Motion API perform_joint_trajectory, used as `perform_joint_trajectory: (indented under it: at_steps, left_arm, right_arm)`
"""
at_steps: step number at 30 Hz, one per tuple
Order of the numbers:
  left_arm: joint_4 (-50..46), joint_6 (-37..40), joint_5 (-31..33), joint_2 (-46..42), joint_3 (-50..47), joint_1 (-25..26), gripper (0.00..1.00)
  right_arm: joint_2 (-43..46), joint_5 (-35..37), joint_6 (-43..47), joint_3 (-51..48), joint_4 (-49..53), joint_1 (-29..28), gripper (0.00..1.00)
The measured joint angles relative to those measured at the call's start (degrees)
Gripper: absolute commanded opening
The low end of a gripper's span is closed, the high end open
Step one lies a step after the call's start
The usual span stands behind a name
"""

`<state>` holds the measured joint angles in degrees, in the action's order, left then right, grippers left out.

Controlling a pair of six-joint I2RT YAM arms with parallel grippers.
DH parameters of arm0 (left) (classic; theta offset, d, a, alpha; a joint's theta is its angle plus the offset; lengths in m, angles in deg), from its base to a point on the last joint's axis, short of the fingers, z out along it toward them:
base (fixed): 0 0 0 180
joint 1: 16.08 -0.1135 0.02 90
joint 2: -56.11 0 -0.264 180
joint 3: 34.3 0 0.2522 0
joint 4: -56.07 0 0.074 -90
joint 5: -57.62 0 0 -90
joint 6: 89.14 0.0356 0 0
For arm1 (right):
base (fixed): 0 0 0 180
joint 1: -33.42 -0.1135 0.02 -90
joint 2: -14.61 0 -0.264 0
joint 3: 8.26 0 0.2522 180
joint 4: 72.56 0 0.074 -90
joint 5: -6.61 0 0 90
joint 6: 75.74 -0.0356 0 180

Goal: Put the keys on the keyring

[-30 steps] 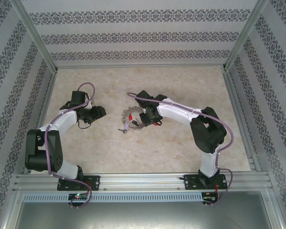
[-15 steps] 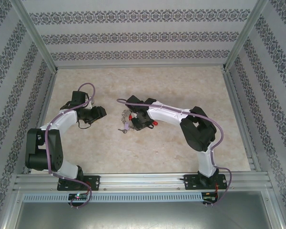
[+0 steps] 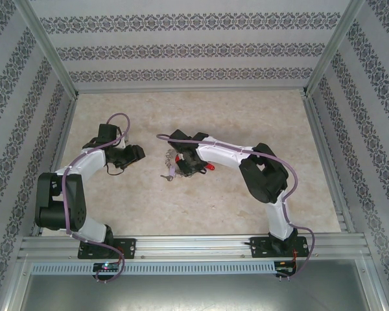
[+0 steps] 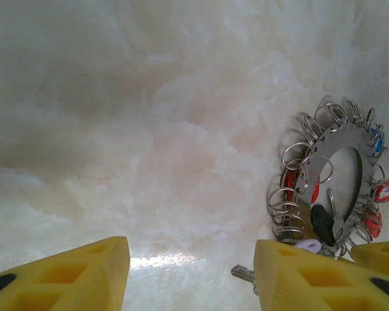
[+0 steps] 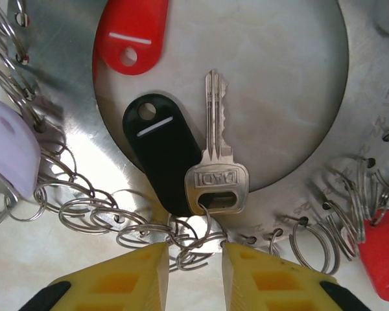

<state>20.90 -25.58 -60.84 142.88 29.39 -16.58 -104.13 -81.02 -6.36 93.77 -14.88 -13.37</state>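
Now | right tool (image 5: 194, 253) narrowly apart, key (image 5: 214, 152) just ahead | left tool (image 4: 191, 259) wide apart, keyring (image 4: 340, 136) beside.

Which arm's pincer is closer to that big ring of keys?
Right. The right pincer is at the keyring, over its small rings; the left pincer stands off to one side, apart from it.

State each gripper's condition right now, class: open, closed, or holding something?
Left gripper: open, holding nothing.
Right gripper: narrowly parted around small split rings; whether it grips them cannot be told.
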Motion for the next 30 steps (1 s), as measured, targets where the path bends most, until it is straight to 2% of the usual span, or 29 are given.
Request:
perform_joint_trajectory:
  at_steps: [14,30]
  left_arm:
    - [0.00,0.00,0.00,0.00,0.00,-0.02,0.53]
    - [0.00,0.00,0.02,0.42,0.00,-0.02,0.53]
  right_arm:
    - [-0.79,3.04,-0.07,0.13,0.66,-1.36,0.33]
    - [0.96,10.88,-1.68,-2.82,0.96,-2.23,0.29]
